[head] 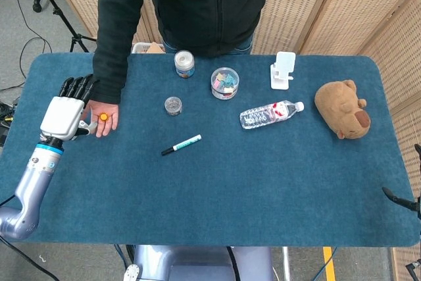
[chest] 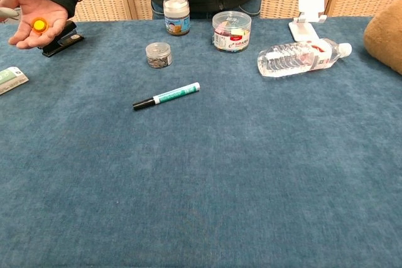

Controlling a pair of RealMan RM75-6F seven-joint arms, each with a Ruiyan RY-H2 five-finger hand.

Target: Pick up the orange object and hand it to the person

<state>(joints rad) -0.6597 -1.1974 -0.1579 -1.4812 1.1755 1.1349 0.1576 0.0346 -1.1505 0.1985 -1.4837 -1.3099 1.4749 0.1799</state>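
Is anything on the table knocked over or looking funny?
The water bottle lies on its side instead of standing, and the green marker lies loose at a slant. Nothing looks spilled or broken. The orange object sits in the person's open palm.

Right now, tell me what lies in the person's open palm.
A small orange object rests on the person's palm, with the left hand beside it. Whether a fingertip touches the object cannot be seen.
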